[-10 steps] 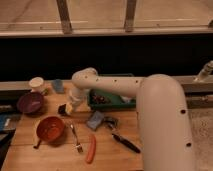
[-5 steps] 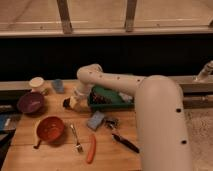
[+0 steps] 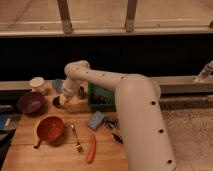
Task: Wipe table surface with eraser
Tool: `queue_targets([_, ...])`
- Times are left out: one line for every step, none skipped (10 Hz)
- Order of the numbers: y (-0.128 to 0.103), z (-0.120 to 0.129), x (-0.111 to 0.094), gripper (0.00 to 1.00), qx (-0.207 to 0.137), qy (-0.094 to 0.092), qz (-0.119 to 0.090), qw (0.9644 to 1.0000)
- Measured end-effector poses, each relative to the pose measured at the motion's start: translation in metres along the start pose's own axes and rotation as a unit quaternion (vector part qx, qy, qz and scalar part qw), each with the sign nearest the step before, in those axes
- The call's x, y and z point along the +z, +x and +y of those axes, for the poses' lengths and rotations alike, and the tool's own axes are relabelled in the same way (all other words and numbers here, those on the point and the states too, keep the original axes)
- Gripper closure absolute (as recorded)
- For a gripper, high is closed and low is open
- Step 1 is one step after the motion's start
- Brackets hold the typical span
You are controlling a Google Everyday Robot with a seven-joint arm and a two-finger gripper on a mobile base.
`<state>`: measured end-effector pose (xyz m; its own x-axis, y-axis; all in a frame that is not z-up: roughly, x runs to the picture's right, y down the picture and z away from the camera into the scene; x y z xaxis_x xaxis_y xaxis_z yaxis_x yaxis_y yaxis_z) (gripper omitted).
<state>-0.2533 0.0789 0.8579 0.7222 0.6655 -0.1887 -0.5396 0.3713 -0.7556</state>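
The hand [image 3: 61,100] is closed on the small black block eraser [image 3: 57,101], low over the light-brown wooden plank worktop [image 3: 60,155]. A round purple bowl [image 3: 31,102] sits to its left, a red-brown pan [image 3: 50,129] nearer the camera.

The gripper [image 3: 61,100] is low over the table surface [image 3: 55,155], shut on the eraser [image 3: 56,100]. A purple bowl [image 3: 30,102] sits just left of it, a green tray [image 3: 100,98] right of it. The red pan [image 3: 50,129], fork [image 3: 76,139] and blue-grey pad [image 3: 95,120] lie nearer the camera.
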Motion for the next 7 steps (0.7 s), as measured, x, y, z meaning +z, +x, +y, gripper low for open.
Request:
queue_targets([-0.001, 0.017, 0.002, 1.00, -0.015, 0.001, 0.000, 0.9999])
queue_targets([0.001, 0.030, 0.001, 1.00, -0.023, 0.003, -0.001, 0.9997])
queue_targets([0.004, 0.042, -0.002, 1.00, -0.028, 0.005, -0.004, 0.9996])
queue_targets([0.014, 0.046, -0.006, 1.00, -0.026, 0.008, -0.004, 0.9996])
queue_targets([0.030, 0.045, -0.011, 1.00, -0.018, 0.011, -0.004, 0.9998])
queue_targets([0.042, 0.041, -0.015, 1.00, -0.007, 0.013, -0.004, 0.9999])
queue_targets([0.057, 0.034, -0.018, 1.00, 0.010, 0.014, -0.004, 0.9998])
